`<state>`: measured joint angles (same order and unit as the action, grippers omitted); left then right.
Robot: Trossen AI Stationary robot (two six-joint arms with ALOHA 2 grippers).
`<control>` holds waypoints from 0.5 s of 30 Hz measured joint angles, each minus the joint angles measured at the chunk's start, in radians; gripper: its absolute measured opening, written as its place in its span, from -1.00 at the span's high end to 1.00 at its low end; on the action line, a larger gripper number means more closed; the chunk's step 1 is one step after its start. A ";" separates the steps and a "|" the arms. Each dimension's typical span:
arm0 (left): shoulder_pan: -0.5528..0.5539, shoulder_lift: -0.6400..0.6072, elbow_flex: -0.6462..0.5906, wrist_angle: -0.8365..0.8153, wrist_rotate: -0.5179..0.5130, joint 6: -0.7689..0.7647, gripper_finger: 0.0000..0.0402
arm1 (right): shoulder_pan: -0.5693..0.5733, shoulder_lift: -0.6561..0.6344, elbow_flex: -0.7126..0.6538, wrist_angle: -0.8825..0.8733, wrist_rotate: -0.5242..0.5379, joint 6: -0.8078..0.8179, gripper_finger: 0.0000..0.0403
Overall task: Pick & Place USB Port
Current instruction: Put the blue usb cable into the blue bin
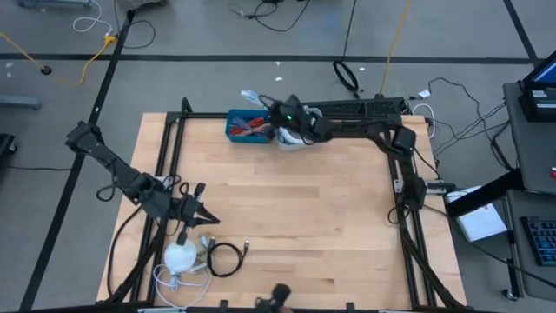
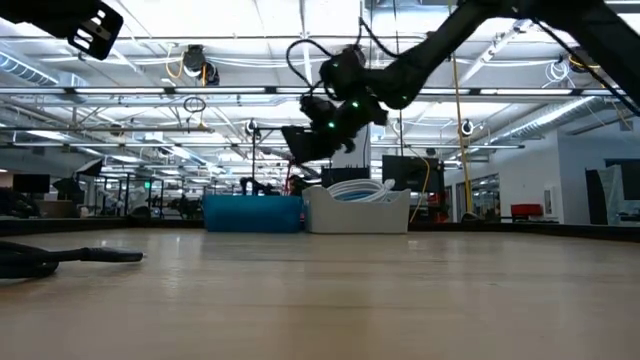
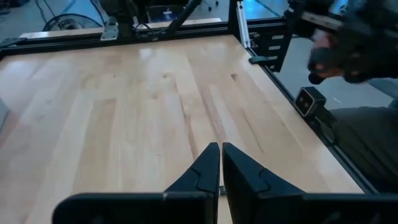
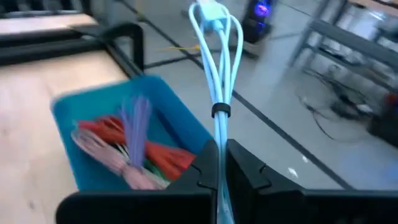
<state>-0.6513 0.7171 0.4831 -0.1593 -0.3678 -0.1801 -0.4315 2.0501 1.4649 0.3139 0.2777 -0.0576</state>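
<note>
My right gripper is shut on a light blue USB cable bundle. The bundle is tied with a black band and has a plug at its free end. The gripper hangs high over the blue bin at the table's far edge. The bin holds red and pink cables. A white bin with white cables stands beside it. My left gripper is shut and empty, high over the table's near left. My right gripper pinches the cable bundle between its two fingers, below the black band, on the strands at the end away from the plug. The fingers lie along the bundle, which sticks out past the fingertips. It is lifted clear above the blue bin.
A white round object with white cord and a coiled black cable lie at the near left, beside my left gripper. A black frame borders the table. The bare wood middle is free room.
</note>
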 joint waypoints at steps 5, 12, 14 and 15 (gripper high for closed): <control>0.001 0.003 0.000 -0.003 -0.015 -0.004 0.89 | 0.044 0.103 0.255 -0.287 -0.074 -0.152 0.99; 0.000 0.003 0.000 -0.010 -0.026 -0.012 0.89 | 0.094 0.256 0.526 -0.623 -0.042 -0.303 0.99; -0.005 0.003 0.000 -0.011 -0.024 -0.021 0.89 | 0.093 0.282 0.533 -0.634 -0.033 -0.301 0.99; -0.008 0.003 0.000 -0.011 -0.022 -0.027 0.89 | 0.092 0.293 0.533 -0.635 -0.025 -0.294 0.99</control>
<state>-0.6597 0.7199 0.4831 -0.1706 -0.3897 -0.2070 -0.3393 2.3434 1.9980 -0.3213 0.2532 -0.3517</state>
